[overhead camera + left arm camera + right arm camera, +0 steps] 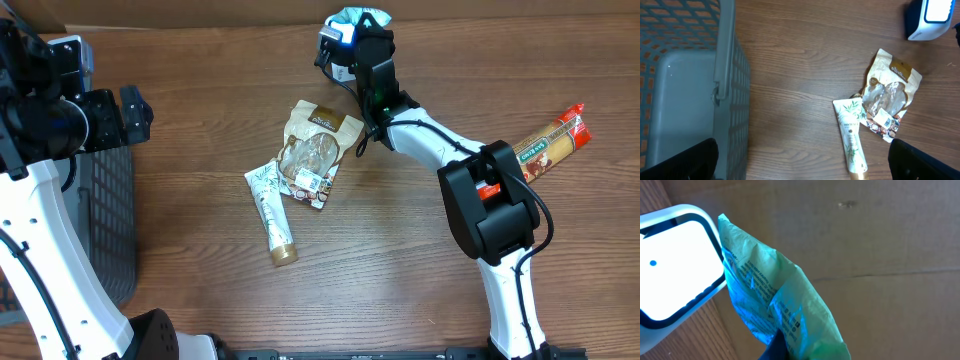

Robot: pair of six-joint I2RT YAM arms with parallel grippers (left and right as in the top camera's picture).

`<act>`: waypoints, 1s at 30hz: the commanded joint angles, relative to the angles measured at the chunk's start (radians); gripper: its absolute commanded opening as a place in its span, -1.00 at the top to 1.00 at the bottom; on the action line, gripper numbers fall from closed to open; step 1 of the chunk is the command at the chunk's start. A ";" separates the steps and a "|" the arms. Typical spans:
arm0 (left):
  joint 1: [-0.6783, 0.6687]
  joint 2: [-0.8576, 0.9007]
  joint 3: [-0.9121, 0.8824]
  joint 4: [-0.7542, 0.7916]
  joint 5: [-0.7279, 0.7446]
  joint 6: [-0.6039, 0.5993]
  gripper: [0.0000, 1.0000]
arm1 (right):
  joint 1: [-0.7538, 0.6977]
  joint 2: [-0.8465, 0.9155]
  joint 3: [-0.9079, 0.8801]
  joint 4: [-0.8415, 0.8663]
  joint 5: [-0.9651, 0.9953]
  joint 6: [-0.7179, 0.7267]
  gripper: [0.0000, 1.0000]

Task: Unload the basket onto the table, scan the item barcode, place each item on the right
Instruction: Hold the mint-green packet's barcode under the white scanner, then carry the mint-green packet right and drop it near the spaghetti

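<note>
Two loose items lie nearest on the wooden table [200, 300], touching each other: a white squeeze tube with leaf print and a gold cap [272, 214], and just beyond it a brown paper pouch with a clear window [315, 152]. Neither is in play right now. Out to the left the left gripper [128, 112] hovers over the edge of a grey mesh plastic basket [105, 220], fingers spread wide and holding nothing. An orange-and-red snack packet [552, 142] lies well apart at the right, partly behind the arm. At the far edge, the right gripper [365, 38] is pinched tight on a crinkly green-blue plastic bag [775, 305], the task item, held up right beside a white, dark-rimmed barcode scanner with a lit face [675, 275]. The bag's edge sits against the scanner's rim in the wrist view. My read is that the presenting step is under way, item at the reader. Fine print shows on the bag, but I cannot make out a barcode or which way it faces. The next move likely carries the bag away from the scanner to the right, keeping the grip firm.
</note>
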 commanded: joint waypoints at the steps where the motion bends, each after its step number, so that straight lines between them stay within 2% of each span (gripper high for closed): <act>1: 0.004 -0.003 -0.002 0.001 -0.002 0.026 -1.00 | 0.010 -0.013 0.040 0.018 0.031 0.003 0.93; 6: 0.004 -0.003 -0.002 0.001 -0.002 0.026 -0.99 | 0.017 -0.092 0.040 -0.034 0.039 0.092 0.93; 13: 0.004 -0.003 -0.002 0.001 -0.002 0.026 -0.99 | 0.017 -0.341 0.040 -0.346 0.088 0.447 0.93; 16: 0.004 -0.003 -0.002 0.001 -0.002 0.026 -0.99 | 0.016 -0.466 0.040 -0.567 0.071 0.708 0.93; 19: 0.004 -0.003 -0.002 0.001 -0.002 0.026 -0.99 | -0.006 -0.568 0.040 -0.768 0.057 1.044 0.93; 20: 0.004 -0.003 -0.002 0.001 -0.002 0.026 -0.99 | -0.022 -0.608 0.040 -0.865 0.019 1.180 0.93; 22: 0.004 -0.003 -0.002 0.001 -0.002 0.026 -1.00 | -0.063 -0.660 0.040 -1.012 -0.093 1.358 0.93; 25: 0.004 -0.003 -0.002 0.001 -0.002 0.026 -0.99 | -0.155 -0.698 0.040 -1.215 -0.272 1.566 0.93; 27: 0.004 -0.003 -0.002 0.001 -0.002 0.026 -0.99 | -0.235 -0.695 0.035 -1.340 -0.365 1.632 0.93; 30: 0.004 -0.003 -0.002 0.001 -0.002 0.026 -0.99 | -0.338 -0.675 0.011 -1.452 -0.468 1.634 0.93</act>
